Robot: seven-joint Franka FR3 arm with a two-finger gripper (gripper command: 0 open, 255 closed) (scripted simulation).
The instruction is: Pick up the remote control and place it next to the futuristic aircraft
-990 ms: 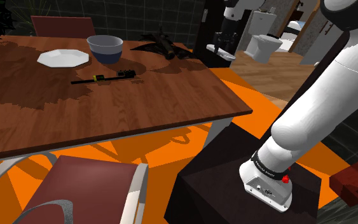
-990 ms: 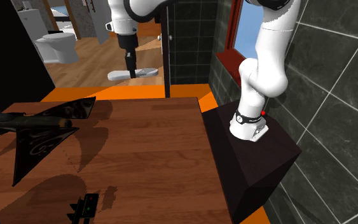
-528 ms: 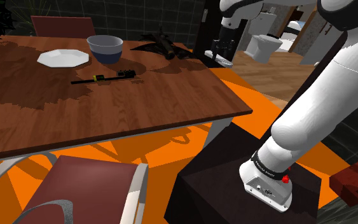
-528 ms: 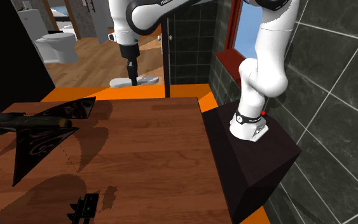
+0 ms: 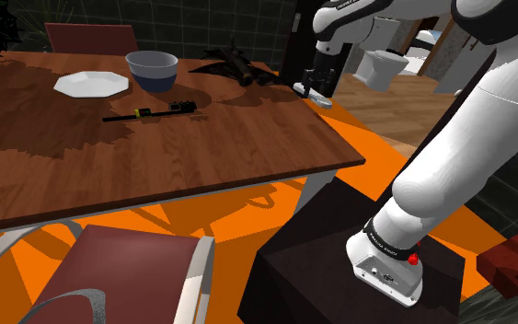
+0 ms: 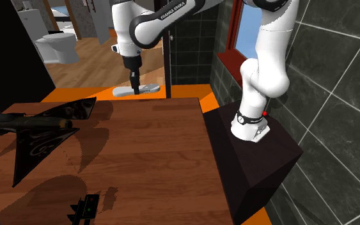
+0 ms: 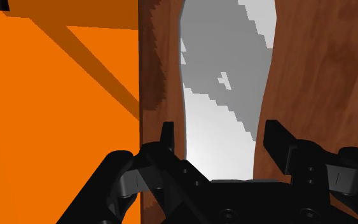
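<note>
The white arm (image 6: pixel 265 70) rises from its dark box stand (image 6: pixel 261 160) at the second exterior view's right and arches over to the left. The black gripper (image 6: pixel 134 88) points straight down, its fingers clasping a flat, light grey remote control (image 6: pixel 149 87) at mid-length. The remote control lies level, at the far edge of the brown wooden table (image 6: pixel 153 160). A black futuristic aircraft (image 6: pixel 25 131) rests on the table at the left, well apart from the remote control. A small black item (image 6: pixel 86 209) lies at the table's near edge. Behind stand an orange floor (image 6: pixel 95 93), a dark tiled wall (image 6: pixel 194 38), a red-framed window (image 6: pixel 236 38) and a white toilet (image 6: pixel 54 41).
</note>
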